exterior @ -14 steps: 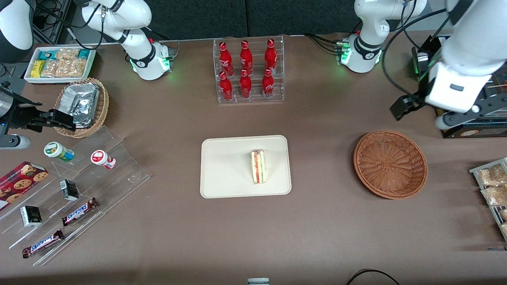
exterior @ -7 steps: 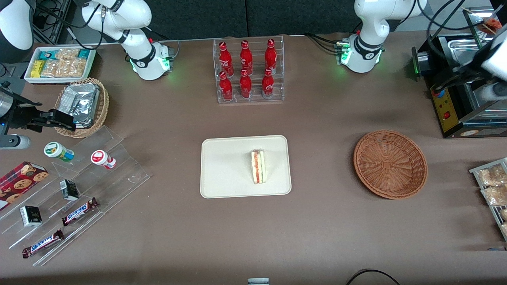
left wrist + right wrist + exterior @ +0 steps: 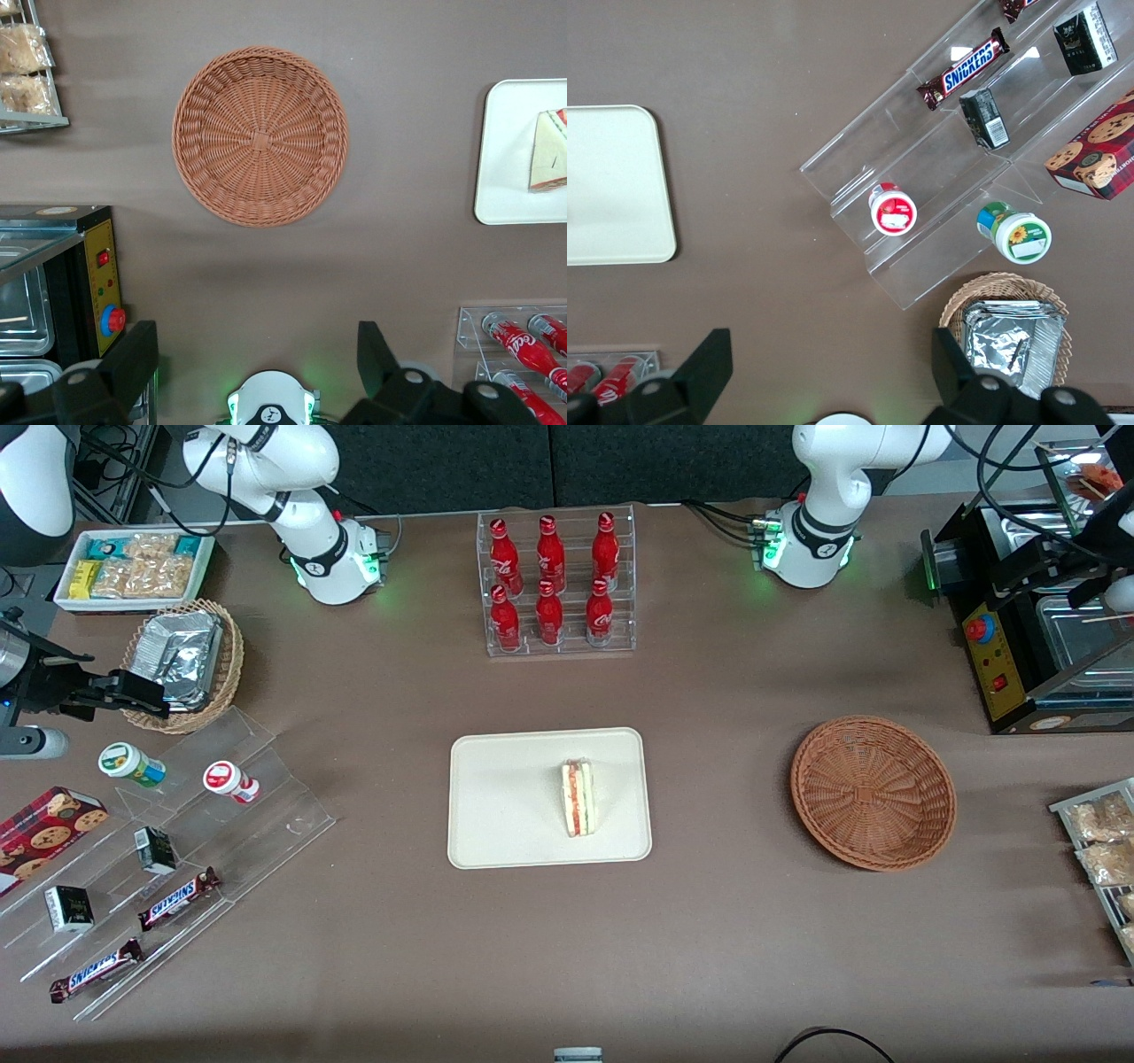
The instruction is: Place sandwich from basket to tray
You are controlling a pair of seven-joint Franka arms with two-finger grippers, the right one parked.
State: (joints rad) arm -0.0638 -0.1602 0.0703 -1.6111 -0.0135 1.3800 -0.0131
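Observation:
The sandwich [image 3: 578, 797], a pale wedge with red and green filling, lies on the cream tray [image 3: 505, 806] in the middle of the table; its edge also shows in the left wrist view [image 3: 549, 152]. The reddish-brown wicker basket [image 3: 873, 791] stands empty toward the working arm's end of the table, also in the left wrist view [image 3: 260, 135]. My gripper [image 3: 1036, 567] hangs high over the table near the basket, with the black and metal appliance at that end off to one side. It is open [image 3: 257, 359], its fingers [image 3: 133, 359] wide apart with nothing between them.
A clear rack of red bottles [image 3: 554, 584] stands farther from the front camera than the tray. The black appliance with a red button [image 3: 1001, 646] and a rack of snack packs [image 3: 1099, 841] flank the basket. A clear stepped stand with snacks [image 3: 177, 841] lies toward the parked arm's end.
My gripper has moved and now hangs high above the table near the basket. Sandwich, tray and basket have not moved.

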